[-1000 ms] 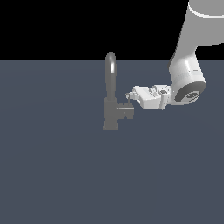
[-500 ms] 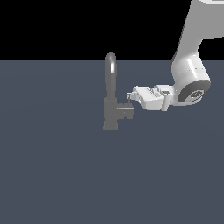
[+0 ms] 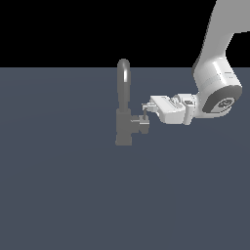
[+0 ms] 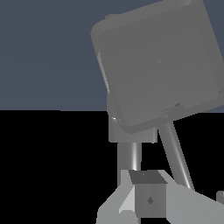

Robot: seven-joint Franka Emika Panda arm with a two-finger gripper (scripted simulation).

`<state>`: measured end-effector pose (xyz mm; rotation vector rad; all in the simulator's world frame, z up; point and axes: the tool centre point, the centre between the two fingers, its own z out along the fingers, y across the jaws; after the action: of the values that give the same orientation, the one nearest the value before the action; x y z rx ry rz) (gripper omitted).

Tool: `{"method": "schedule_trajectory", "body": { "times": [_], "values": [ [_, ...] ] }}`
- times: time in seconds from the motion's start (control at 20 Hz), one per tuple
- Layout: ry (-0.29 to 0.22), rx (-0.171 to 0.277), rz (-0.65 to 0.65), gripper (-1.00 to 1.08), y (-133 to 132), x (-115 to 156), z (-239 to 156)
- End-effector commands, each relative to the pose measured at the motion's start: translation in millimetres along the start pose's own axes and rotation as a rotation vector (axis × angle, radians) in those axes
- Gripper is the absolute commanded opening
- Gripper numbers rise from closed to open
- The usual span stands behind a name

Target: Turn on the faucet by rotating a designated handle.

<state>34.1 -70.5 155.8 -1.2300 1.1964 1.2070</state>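
The pincer [image 3: 145, 111] reaches in level from the exterior view's right, its fingertips at the handle [image 3: 142, 125], a short stub jutting from the faucet [image 3: 124, 114] just beyond and slightly below them. Whether the fingers are spread or pinching the handle's thin pin cannot be told from this angle. Behind the pincer, the white arm [image 3: 215, 78] bends upward and out of frame. The faucet stands upright on the dark counter [image 3: 73, 185], its arched spout rising above the pincer's level.

In the wrist view, the handle's blocky grey end [image 4: 157, 65] fills the upper right of the frame, close ahead of the pincer [image 4: 148, 199]. The light fingers [image 4: 118, 205] sit either side of a small dark block, and a thin rod [image 4: 177, 153] runs from them toward the faucet's body. The grip itself stays unclear here too.
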Motion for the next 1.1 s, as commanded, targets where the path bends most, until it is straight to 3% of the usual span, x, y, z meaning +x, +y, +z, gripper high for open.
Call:
{"method": "schedule_trajectory", "body": {
  "times": [0.0,0.1,0.8,0.9,1.05],
  "values": [
    [-0.006,-0.006,0.010,-1.00,11.4,-0.2,-0.3],
    [-0.001,-0.002,-0.002,-1.00,4.3,-2.7,0.0],
    [-0.005,-0.006,0.009,-1.00,56.3,26.3,-0.3],
    [0.001,-0.004,-0.025,-1.00,42.4,10.7,0.1],
    [-0.001,-0.005,-0.015,-1.00,50.8,31.8,0.0]
  ]
}}
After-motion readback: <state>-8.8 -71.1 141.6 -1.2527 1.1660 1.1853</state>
